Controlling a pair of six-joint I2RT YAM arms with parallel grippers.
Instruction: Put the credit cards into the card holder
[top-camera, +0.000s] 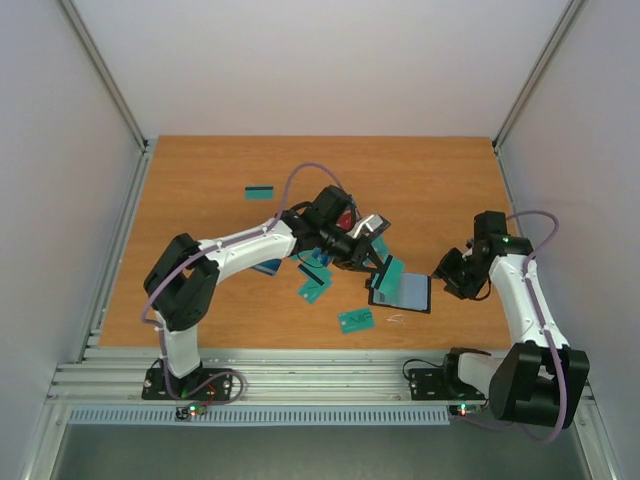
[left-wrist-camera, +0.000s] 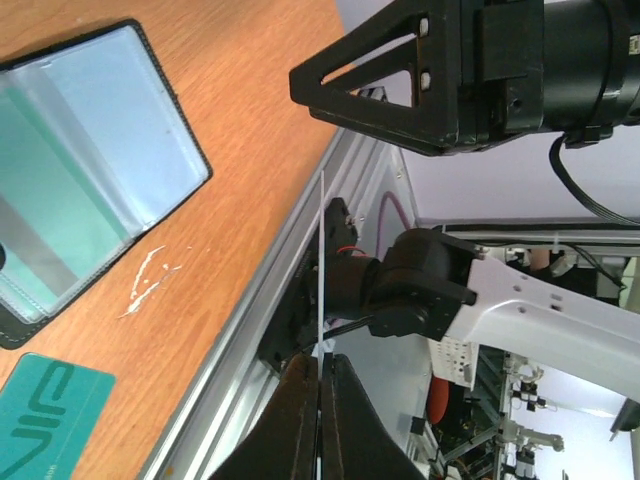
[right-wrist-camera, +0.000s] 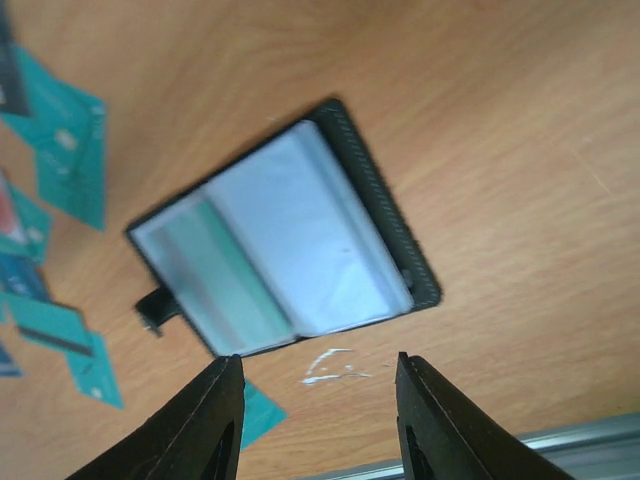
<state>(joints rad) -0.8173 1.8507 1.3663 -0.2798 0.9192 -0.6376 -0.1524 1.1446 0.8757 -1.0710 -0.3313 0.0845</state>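
writing: VIP | teal card (left-wrist-camera: 45, 418) near card holder (left-wrist-camera: 95, 165) | left fingers (left-wrist-camera: 288, 432) pinch another card (left-wrist-camera: 322, 290)

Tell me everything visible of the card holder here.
The card holder is a small black case with a ribbed rim, lying open and flat on the wooden table near its front edge. Inside are pale glossy sleeves, one showing teal beneath. A small black tab sticks out from one side. The left tool holds a teal card tilted over its left side; contact cannot be told. The open right tool hovers nearby, not touching it.
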